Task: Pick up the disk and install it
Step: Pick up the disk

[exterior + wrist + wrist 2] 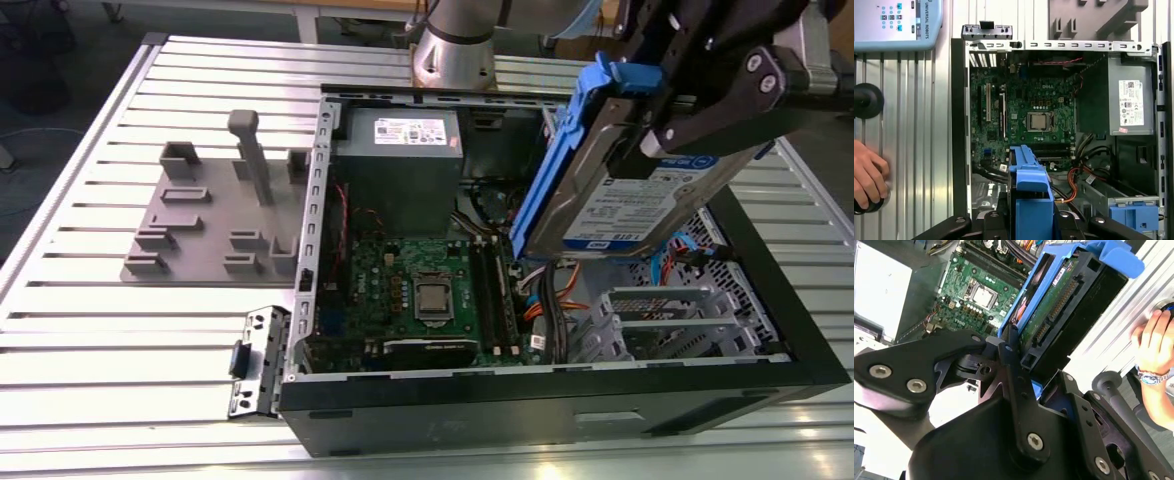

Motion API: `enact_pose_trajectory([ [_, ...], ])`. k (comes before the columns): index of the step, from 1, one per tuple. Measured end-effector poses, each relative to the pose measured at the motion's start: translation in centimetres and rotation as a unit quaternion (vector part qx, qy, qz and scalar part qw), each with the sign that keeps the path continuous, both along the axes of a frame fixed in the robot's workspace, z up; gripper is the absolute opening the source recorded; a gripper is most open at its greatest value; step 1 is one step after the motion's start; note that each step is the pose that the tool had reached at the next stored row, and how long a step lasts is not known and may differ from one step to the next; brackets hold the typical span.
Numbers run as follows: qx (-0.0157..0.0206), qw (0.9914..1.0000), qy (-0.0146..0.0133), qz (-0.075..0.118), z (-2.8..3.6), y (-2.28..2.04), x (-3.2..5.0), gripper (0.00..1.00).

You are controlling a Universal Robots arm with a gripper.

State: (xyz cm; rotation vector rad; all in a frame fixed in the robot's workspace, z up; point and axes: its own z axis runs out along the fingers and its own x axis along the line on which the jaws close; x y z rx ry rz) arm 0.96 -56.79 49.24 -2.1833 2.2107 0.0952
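The slatted table (134,330) carries the open computer case (534,410); the disk (621,200) hangs tilted above the case, at two o'clock from its middle in the exterior view; the gripper (674,125) is clamped on the disk's upper end; a person's hand (869,175) lies beside the case.

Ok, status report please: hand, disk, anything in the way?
Hand shut on disk. Disk tilted above open computer case, not installed. Orange cables lie just below it.
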Motion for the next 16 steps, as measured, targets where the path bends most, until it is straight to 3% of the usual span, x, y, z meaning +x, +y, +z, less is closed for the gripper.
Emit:
enact_pose_trajectory([
  [16,0.0001,1.00000,0.0003,0.000,-0.18,-0.04,2.57,0.36],
])
